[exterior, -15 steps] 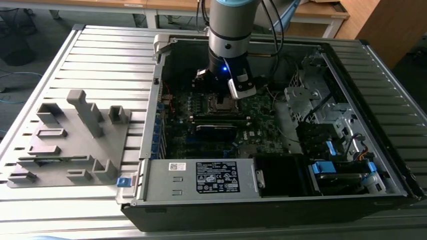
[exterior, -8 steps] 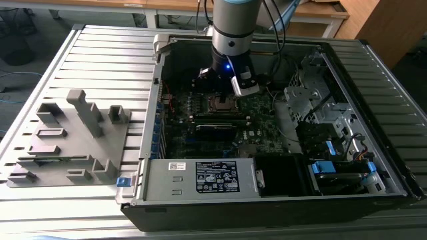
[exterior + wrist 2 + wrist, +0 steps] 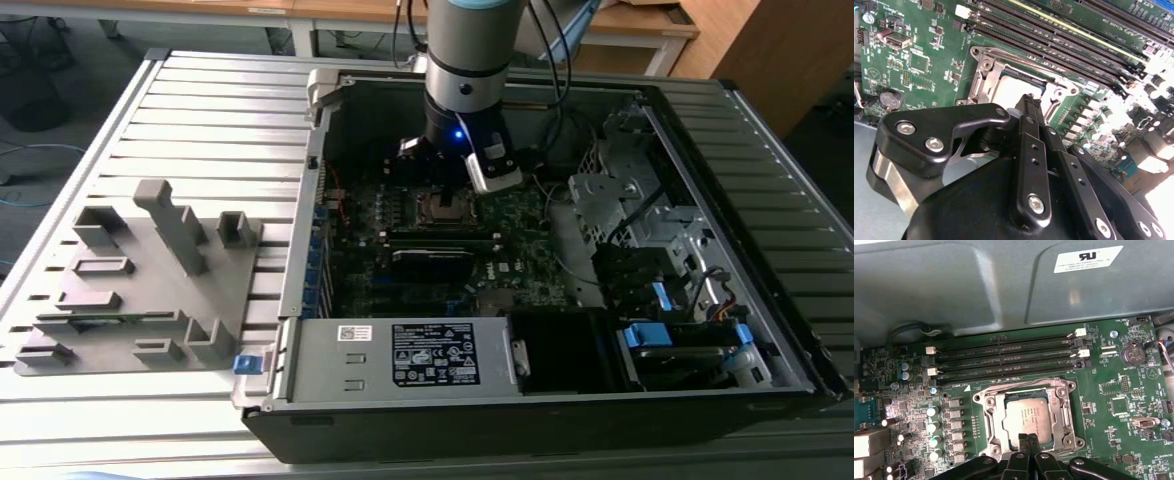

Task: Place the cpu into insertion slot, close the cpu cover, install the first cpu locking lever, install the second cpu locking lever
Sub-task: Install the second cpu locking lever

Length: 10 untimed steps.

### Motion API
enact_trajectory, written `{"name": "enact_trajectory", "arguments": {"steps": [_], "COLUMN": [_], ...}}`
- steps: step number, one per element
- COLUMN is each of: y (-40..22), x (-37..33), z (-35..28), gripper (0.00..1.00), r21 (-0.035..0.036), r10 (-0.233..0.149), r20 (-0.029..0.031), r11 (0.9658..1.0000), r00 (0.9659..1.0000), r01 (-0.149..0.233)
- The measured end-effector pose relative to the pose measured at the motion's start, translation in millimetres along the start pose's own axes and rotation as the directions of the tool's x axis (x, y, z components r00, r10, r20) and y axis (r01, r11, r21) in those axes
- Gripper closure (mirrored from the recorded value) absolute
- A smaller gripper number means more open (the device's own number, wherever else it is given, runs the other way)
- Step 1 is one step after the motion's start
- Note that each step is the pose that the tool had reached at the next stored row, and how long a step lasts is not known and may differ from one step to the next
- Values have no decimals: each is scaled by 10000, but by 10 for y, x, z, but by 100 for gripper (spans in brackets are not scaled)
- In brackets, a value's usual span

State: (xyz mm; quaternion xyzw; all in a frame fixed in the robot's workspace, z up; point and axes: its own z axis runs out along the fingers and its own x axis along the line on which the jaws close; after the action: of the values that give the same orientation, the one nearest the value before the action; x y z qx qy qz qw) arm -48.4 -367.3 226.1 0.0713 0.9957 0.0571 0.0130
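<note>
You've got the open PC case (image 3: 561, 330) lying flat on the slatted table (image 3: 200, 120), with the grey fixture block (image 3: 147, 280) close beside it on the exterior view's left. The arm (image 3: 470, 60) comes straight down into the case over the motherboard (image 3: 427, 260). Room is tight there: the case wall (image 3: 320, 200) is on the exterior view's left of the arm, and cables and the drive cage (image 3: 627, 210) crowd the exterior view's right.

In the first wrist view the board (image 3: 1124, 410) sits below a grey metal panel (image 3: 954, 285). Four long memory slots (image 3: 1004, 360) run just beside the socket's far edge, with capacitors (image 3: 934, 425) lined up along one side and bare green board on the other.

The slot (image 3: 1029, 420) has the cpu (image 3: 1028, 420) seated flat inside it, edges square to the rim. The cover (image 3: 991, 422) lies down around the chip as a silver frame; the second wrist view shows the same frame (image 3: 985, 80) with the chip (image 3: 1014, 90) in its cut-out. You can't tell from these views whether either lever is latched.

The gripper (image 3: 1028, 439) hangs right over the near edge of the cpu, fingers (image 3: 1023, 442) pressed together with nothing between them. In the second wrist view the tips (image 3: 1029, 102) sit at the chip's edge; whether they touch can't be told.
</note>
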Motion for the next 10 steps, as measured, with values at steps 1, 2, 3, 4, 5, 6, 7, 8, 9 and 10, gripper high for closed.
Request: {"name": "enact_trajectory", "arguments": {"steps": [1, 2, 3, 4, 5, 6, 7, 8, 9, 10], "y": [0, 0, 0, 0, 1, 3, 5, 7, 10, 14], "x": [0, 0, 0, -1, -6, -14, -23, -34, -44, -50], "z": [0, 0, 0, 0, 0, 1, 1, 1, 2, 2], "gripper": [89, 89, 89, 89, 89, 89, 89, 89, 89, 89], "r21": [0, 0, 1, 1, 1, 0, 1, 1, 0, 1], "r10": [-1, -1, -1, -3, -4, -3, -1, -2, -2, -2], "r20": [0, 0, -1, -1, -1, -1, -1, -1, -1, -1], "r11": [10000, 10000, 10000, 10000, 10000, 10000, 10000, 10000, 10000, 10000], "r00": [10000, 10000, 10000, 10000, 10000, 10000, 10000, 10000, 10000, 10000], "r01": [1, 1, 1, 3, 4, 3, 1, 2, 2, 2]}}
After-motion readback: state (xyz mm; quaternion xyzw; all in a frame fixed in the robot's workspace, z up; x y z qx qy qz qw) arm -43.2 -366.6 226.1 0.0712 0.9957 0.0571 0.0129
